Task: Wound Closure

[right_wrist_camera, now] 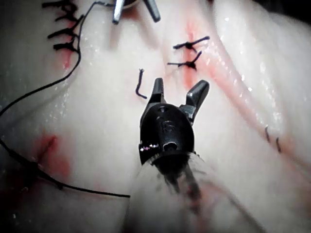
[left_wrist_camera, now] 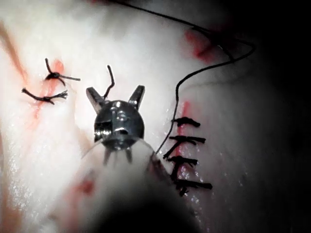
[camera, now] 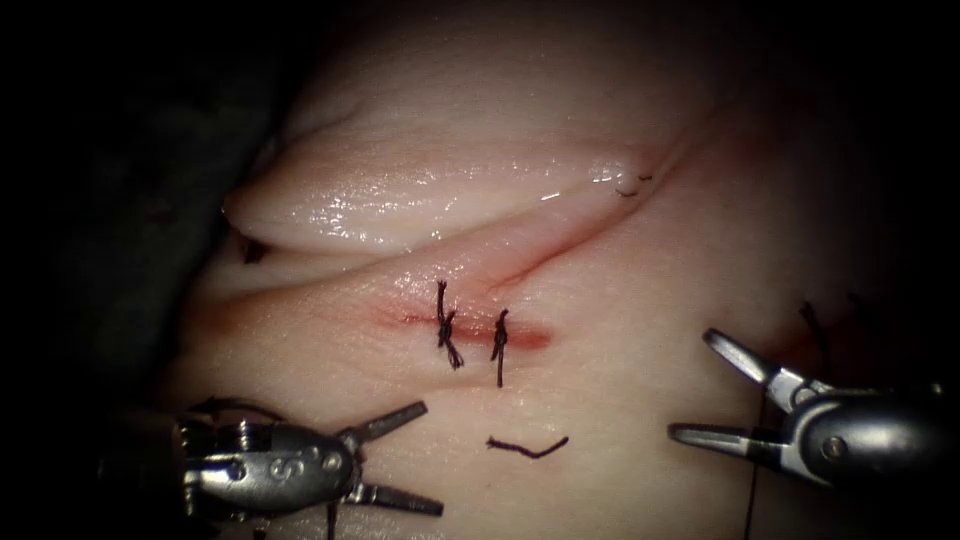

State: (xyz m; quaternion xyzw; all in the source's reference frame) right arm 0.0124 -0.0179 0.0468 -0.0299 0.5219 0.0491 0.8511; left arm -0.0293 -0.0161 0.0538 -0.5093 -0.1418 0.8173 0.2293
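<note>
Pale, glistening tissue (camera: 640,300) under the endoscope, folded into a ridge above a short reddened cut (camera: 470,330) at centre. Two knotted stitches (camera: 447,328) across that cut, tails sticking up and down, red fluid (camera: 530,338) staining its right end. Loose cut end of thread (camera: 527,447) lying on the tissue below the cut, between the two tools and touching neither.

Left tool (camera: 425,455) low on the left of the cut, jaws spread wide, holding nothing; same spread seen in the left wrist view (left_wrist_camera: 116,97), with a row of dark stitches (left_wrist_camera: 187,155) beside it and a long thread (left_wrist_camera: 214,68) curving across the tissue.

Right tool (camera: 700,385) low on the right of the cut, jaws likewise parted and empty; confirmed in the right wrist view (right_wrist_camera: 181,90). Thin thread running down past its wrist in the endoscope view. Needle not made out anywhere.
</note>
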